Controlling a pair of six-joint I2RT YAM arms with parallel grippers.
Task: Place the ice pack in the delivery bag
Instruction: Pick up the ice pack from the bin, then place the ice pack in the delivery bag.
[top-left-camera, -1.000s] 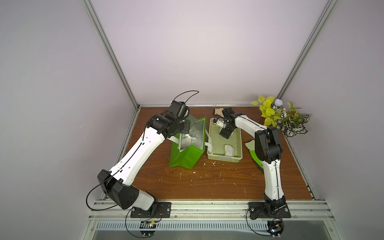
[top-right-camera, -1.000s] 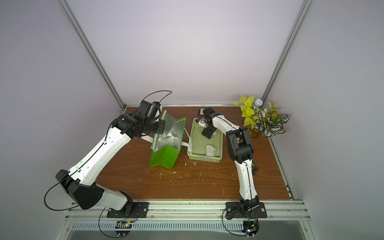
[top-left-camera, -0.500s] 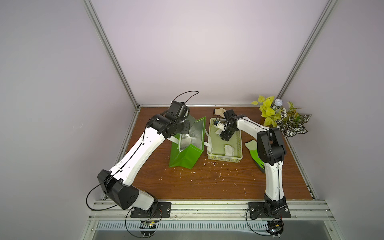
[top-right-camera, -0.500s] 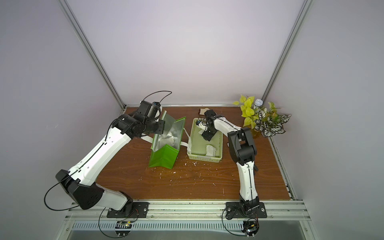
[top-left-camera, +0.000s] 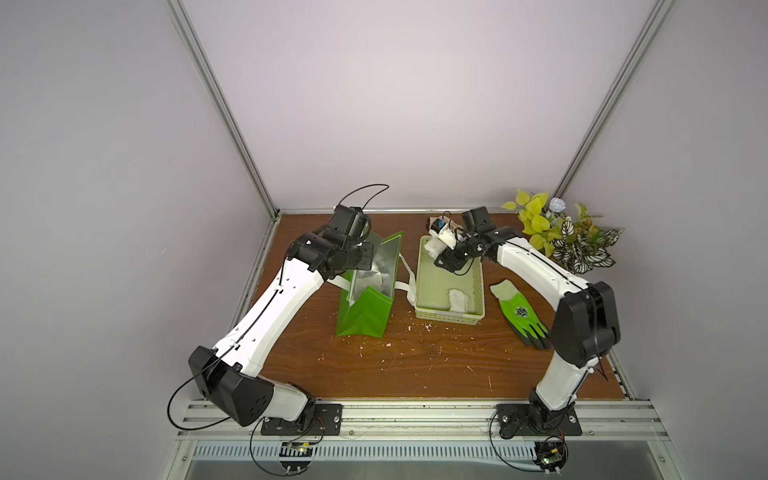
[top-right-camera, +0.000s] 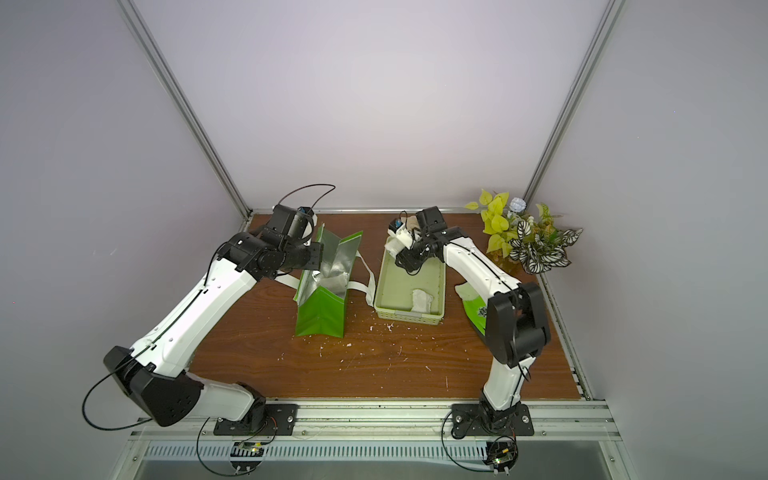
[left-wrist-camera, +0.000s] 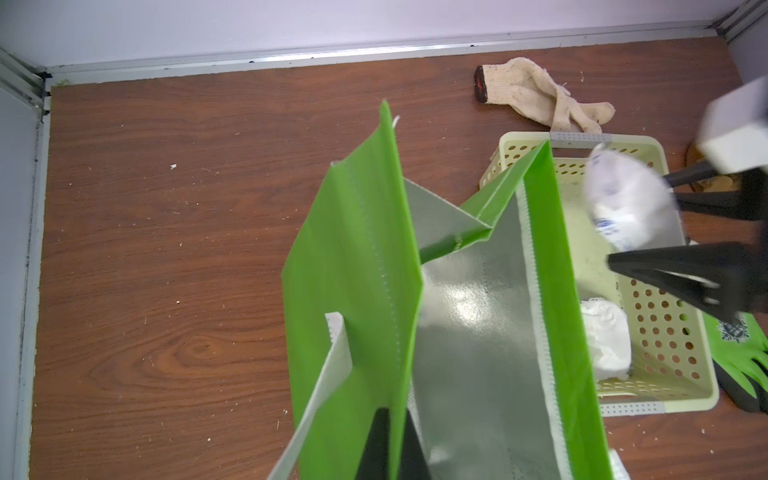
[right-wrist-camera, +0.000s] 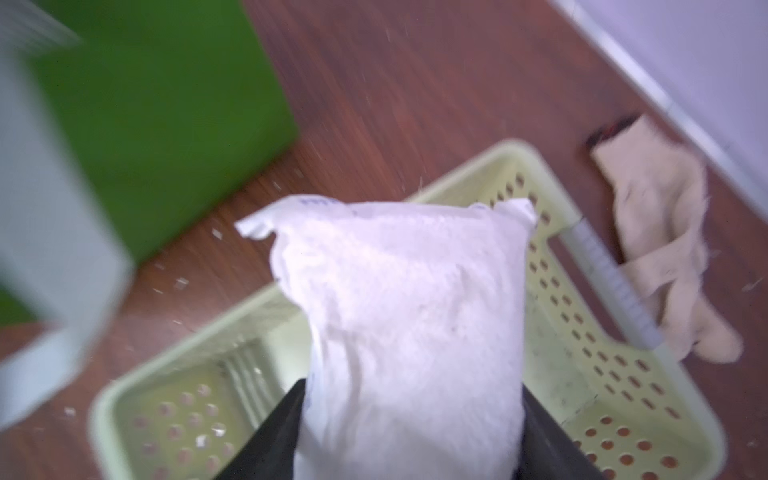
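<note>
The delivery bag (top-left-camera: 365, 309) (top-right-camera: 321, 312) (left-wrist-camera: 357, 249) stands open on the table, bright green with silver foil inside. My left gripper (top-left-camera: 363, 258) (left-wrist-camera: 395, 415) is shut on its near side wall, one finger outside and one inside. My right gripper (top-left-camera: 448, 254) (top-right-camera: 405, 254) (right-wrist-camera: 411, 399) is shut on a white ice pack (top-left-camera: 436, 244) (top-right-camera: 394, 245) (left-wrist-camera: 623, 203) (right-wrist-camera: 407, 311), held in the air above the far end of the pale green basket (top-left-camera: 451, 321) (right-wrist-camera: 623, 395). A second ice pack (top-left-camera: 458, 300) (left-wrist-camera: 604, 336) lies in the basket's near end. A white lump (top-left-camera: 371, 277) shows inside the bag.
A green and black glove (top-left-camera: 519, 311) lies to the right of the basket. A beige knit glove (left-wrist-camera: 536, 95) (right-wrist-camera: 665, 249) lies behind it near the back wall. A leafy plant (top-left-camera: 561, 237) fills the back right corner. White crumbs dot the wooden table (top-left-camera: 415, 365).
My right gripper has closed on the ice pack at the basket's far end and raised it above the rim. The left arm and the bag have shifted slightly to the left.
</note>
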